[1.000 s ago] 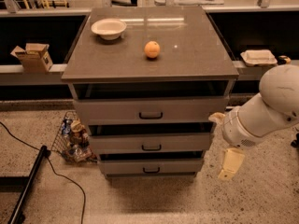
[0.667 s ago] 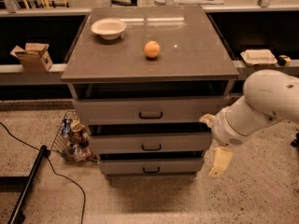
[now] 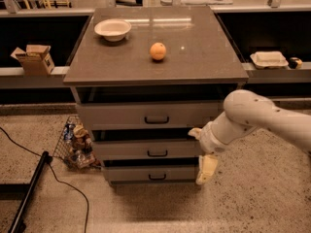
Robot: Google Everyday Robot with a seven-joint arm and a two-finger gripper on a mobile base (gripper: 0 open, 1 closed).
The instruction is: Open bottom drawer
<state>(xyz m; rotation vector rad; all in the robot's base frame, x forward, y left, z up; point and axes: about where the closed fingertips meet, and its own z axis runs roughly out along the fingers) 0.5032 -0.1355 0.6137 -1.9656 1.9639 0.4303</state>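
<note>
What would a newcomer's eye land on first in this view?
The big white arm reaching in from the right, its gripper hanging at the right end of the bottom drawer, off to the side of that drawer's small black handle. Next, the orange near the middle of the grey cabinet top, with a white bowl at its back left corner.

Likely a lab or test workroom, not a home: speckled hard floor (image 3: 262, 193), a loose black cable (image 3: 87, 212) trailing at 7 o'clock, a cardboard box (image 3: 34, 58) on a bare ledge (image 3: 9, 72) at 10 o'clock, only a bowl (image 3: 112, 29) and an orange (image 3: 157, 51) on the grey table (image 3: 199, 57). The robot's gripper (image 3: 206, 170) hangs at 5 o'clock, just beside the bottom drawer (image 3: 131, 174)
</note>
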